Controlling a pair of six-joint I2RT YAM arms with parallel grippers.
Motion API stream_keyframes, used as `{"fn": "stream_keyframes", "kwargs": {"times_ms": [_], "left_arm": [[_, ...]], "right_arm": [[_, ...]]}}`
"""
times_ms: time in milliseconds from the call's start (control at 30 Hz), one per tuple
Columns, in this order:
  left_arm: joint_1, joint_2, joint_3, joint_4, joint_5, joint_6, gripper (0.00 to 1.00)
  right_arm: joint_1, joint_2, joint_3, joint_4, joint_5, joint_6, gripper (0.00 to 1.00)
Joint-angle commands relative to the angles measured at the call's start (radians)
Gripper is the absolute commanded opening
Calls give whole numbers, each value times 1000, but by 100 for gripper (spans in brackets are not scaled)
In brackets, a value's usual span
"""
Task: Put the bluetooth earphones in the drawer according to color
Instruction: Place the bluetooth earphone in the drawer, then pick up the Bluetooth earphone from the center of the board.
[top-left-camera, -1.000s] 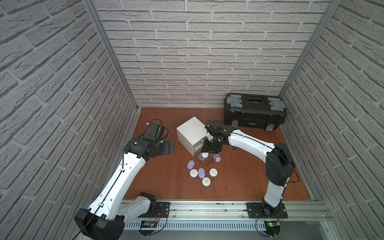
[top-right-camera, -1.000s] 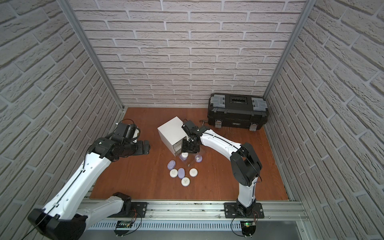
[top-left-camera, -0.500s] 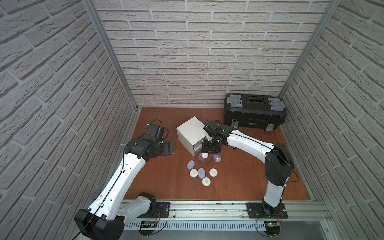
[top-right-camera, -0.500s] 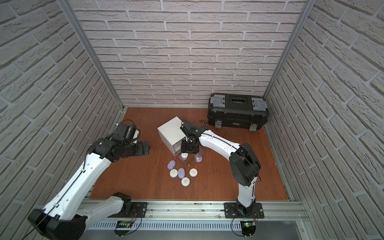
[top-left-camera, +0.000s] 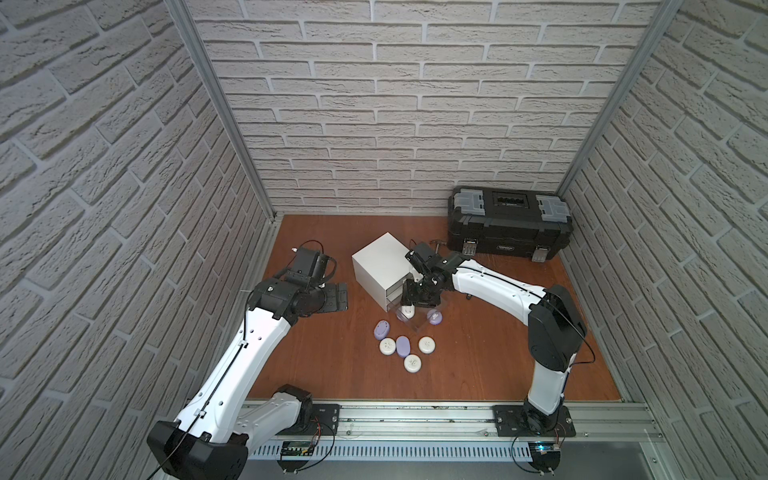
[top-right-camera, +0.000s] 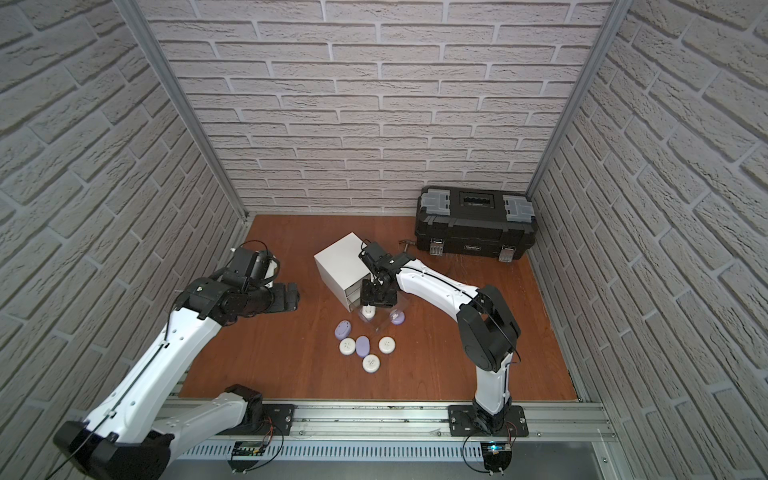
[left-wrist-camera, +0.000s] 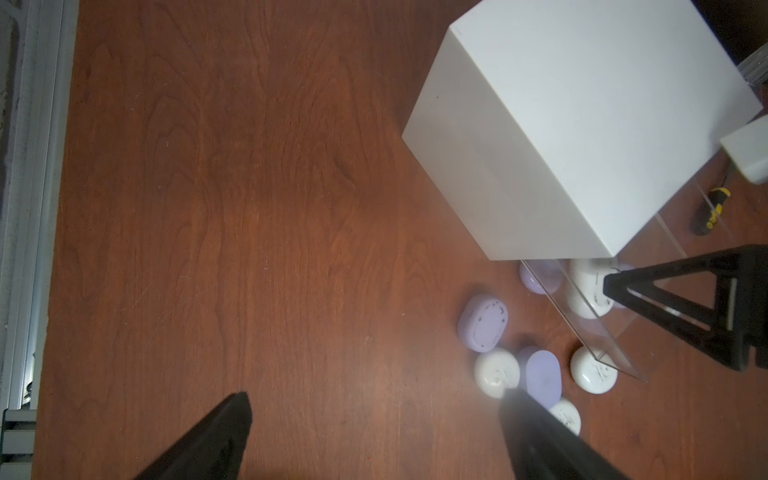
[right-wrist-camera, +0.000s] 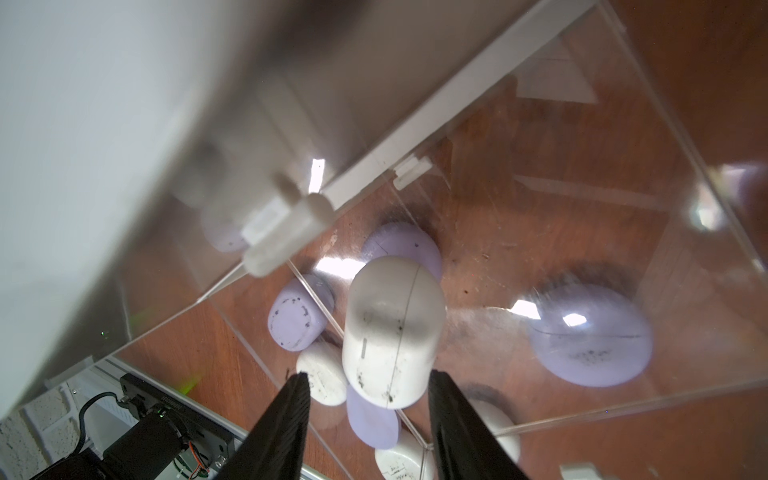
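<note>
around the drawer (top-left-camera: 384, 266), 4 white cases (top-left-camera: 387, 346), 4 lavender cases (top-left-camera: 381, 330); left tool (left-wrist-camera: 376, 397), right tool (right-wrist-camera: 368, 382) both apart

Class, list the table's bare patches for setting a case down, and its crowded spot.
Bare: wood between the left arm and the loose cases; between those cases and the front rail. Crowded: around the open drawer before the cabinet.

Even light, soft shadows; glare + blur on drawer (right-wrist-camera: 540, 216), wrist view
</note>
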Motion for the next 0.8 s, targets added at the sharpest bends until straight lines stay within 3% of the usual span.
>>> {"fn": "stream_keyframes", "kwargs": {"times_ms": [0,233,367,600,767], "left_arm": [[-5,-19,-11,-12,-7,-6,98],[-74,-16,-44,-8,-24,-47,98],[-217,26,-106,24,-63,-126,98],[-460,149,-234,209,-92,-324,94],[-554,262,-239,308,-126,-416,92]], "right_arm": [[17,-29,10,-34,6,-7,51],[16,-226,-48,-51,130,-39,51],[12,-375,-133,-52,232,-68,51],[-24,-568,-336,-3,298,-59,51],[-58,-619,-395,-7,288,-58,51]]}}
